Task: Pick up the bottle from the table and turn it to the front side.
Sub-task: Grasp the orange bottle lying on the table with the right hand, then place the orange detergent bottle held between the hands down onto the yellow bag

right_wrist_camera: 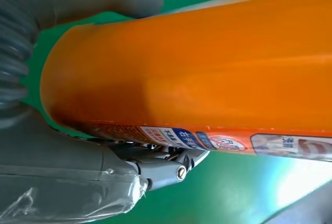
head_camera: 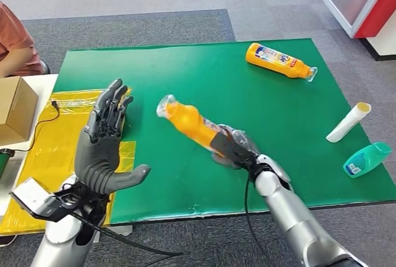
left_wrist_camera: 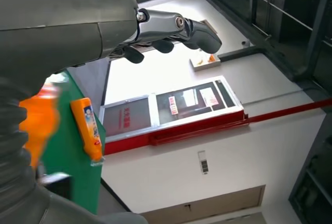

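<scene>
My right hand (head_camera: 232,148) grips the base of an orange bottle (head_camera: 189,120) with a clear cap and holds it above the green mat (head_camera: 224,75), neck pointing toward the far left. In the right wrist view the orange bottle (right_wrist_camera: 203,63) lies across my right hand (right_wrist_camera: 58,177), its label edge showing near the fingers (right_wrist_camera: 172,169). My left hand (head_camera: 105,140) is raised with fingers spread and nothing in it, left of the bottle over the mat's left edge. The left wrist view shows the left hand's fingers (left_wrist_camera: 176,29) extended in the air.
A second orange bottle (head_camera: 279,61) lies on its side at the mat's far right. A white tube (head_camera: 348,122) and a teal bottle (head_camera: 367,159) stand at the right edge. Yellow sheeting (head_camera: 60,109) and a cardboard box (head_camera: 16,109) are left; a person's sleeve (head_camera: 16,41) is far left.
</scene>
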`<state>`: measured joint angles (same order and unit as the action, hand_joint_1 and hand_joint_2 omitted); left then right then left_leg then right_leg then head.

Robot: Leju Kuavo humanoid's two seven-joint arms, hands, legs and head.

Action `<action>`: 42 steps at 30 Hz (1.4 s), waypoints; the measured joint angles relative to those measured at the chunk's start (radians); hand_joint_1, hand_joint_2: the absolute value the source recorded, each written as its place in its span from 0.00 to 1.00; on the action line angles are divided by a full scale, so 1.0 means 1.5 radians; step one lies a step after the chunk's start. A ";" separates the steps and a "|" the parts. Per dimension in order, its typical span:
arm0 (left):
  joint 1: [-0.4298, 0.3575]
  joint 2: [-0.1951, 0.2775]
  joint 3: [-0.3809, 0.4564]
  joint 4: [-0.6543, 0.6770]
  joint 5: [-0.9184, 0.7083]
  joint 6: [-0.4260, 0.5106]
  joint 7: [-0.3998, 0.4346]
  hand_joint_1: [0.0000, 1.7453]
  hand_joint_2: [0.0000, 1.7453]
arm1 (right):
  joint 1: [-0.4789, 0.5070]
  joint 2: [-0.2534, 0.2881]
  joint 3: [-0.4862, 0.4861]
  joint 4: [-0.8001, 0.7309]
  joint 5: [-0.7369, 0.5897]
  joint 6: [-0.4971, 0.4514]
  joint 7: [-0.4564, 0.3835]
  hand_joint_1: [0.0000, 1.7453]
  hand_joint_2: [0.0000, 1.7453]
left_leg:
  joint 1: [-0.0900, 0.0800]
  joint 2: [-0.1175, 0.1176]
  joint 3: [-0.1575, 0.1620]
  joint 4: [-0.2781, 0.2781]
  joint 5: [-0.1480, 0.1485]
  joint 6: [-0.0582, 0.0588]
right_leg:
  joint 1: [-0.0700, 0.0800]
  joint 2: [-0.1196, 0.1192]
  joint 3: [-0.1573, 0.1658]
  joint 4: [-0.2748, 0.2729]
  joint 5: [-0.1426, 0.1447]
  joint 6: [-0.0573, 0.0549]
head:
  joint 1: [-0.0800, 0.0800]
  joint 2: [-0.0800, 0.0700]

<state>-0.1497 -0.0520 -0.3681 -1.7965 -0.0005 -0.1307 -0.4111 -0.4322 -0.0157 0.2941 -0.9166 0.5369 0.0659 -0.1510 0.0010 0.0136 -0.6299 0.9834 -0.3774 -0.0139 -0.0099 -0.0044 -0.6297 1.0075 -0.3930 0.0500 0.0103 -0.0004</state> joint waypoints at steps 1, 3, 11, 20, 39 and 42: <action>0.001 0.002 0.000 0.000 0.003 0.002 -0.004 0.00 1.00 | 0.006 0.001 -0.020 -0.017 -0.058 0.013 -0.009 1.00 1.00 | 0.000 0.000 0.000 0.000 0.000 0.000 | 0.000 0.000 0.000 0.000 0.000 0.000 | 0.000 0.000; 0.001 0.007 0.000 0.000 0.006 0.007 -0.009 0.00 1.00 | 0.012 0.002 -0.053 -0.043 -0.140 0.031 -0.020 1.00 1.00 | 0.000 0.000 0.000 0.000 0.000 0.000 | 0.000 0.000 0.000 0.000 0.000 0.000 | 0.000 0.000; 0.001 0.018 0.000 0.002 0.008 0.012 -0.013 0.00 1.00 | 0.026 0.002 -0.096 -0.080 -0.192 0.039 -0.026 1.00 1.00 | 0.000 0.000 0.000 0.000 0.000 0.000 | 0.000 0.000 0.000 0.000 0.000 0.000 | 0.000 0.000; -0.001 0.028 -0.004 0.002 0.018 0.034 -0.025 0.00 1.00 | 0.042 0.002 -0.134 -0.123 -0.394 0.041 -0.050 1.00 1.00 | 0.000 0.000 0.000 0.000 0.000 0.000 | 0.000 0.000 0.000 0.000 0.000 0.000 | 0.000 0.000; -0.007 0.043 0.055 0.028 0.188 -0.015 0.035 0.00 1.00 | 0.172 0.037 -0.024 -0.418 -0.056 -0.254 -0.209 1.00 1.00 | 0.000 0.000 -0.001 0.000 -0.001 0.000 | 0.000 0.000 -0.001 0.000 -0.002 0.000 | 0.000 0.000; -0.022 0.042 0.053 0.039 0.205 -0.035 0.050 0.00 1.00 | 0.177 0.043 0.015 -0.432 0.016 -0.307 -0.220 1.00 1.00 | 0.000 0.000 -0.001 0.000 -0.001 0.000 | 0.000 0.000 -0.001 0.000 -0.001 0.000 | 0.000 0.000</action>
<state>-0.1825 0.0105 -0.2894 -1.7387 0.3072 -0.1839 -0.3354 -0.1674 0.0492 0.3161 -1.5643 0.5608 -0.3938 -0.4804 0.0011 0.0141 -0.6306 0.9833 -0.3784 -0.0140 -0.0097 -0.0041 -0.6312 1.0075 -0.3951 0.0502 0.0102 -0.0004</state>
